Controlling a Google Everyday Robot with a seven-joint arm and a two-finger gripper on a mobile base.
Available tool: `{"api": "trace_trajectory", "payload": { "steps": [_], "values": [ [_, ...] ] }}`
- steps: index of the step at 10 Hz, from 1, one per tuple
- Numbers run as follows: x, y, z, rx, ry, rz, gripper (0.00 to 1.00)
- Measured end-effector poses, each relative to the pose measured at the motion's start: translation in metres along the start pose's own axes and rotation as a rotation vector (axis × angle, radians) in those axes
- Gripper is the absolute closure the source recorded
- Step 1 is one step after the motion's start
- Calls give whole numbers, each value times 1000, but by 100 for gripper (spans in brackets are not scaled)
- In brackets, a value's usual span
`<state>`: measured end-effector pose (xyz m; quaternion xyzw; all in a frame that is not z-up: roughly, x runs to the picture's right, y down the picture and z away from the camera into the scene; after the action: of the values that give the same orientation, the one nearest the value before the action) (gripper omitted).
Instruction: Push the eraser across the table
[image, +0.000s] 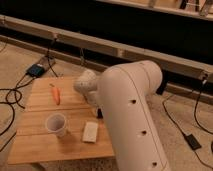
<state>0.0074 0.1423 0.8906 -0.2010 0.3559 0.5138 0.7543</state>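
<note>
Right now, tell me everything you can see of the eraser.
The eraser is a small, flat, whitish rectangular block lying on the light slatted wooden table, near its front right. A white cup stands apart to its left. The claw, dark and mostly hidden by the arm, is just beyond its far right corner; whether they touch cannot be told.

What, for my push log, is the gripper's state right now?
Gripper: cannot be told; largely hidden by the arm, it sits over the table near the eraser.

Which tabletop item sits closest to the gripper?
The flat white eraser, right beside the gripper at the arm's edge; the cup and orange item lie farther left.
</note>
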Motion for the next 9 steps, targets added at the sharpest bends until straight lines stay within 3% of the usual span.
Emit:
{"api": "trace_trajectory", "payload": {
  "steps": [2,6,9],
  "values": [
    [2,-19,1,5,-1,27,35],
    [15,-85,11,49,10,117,35],
    [21,-113,20,77,22,155,35]
  ]
}}
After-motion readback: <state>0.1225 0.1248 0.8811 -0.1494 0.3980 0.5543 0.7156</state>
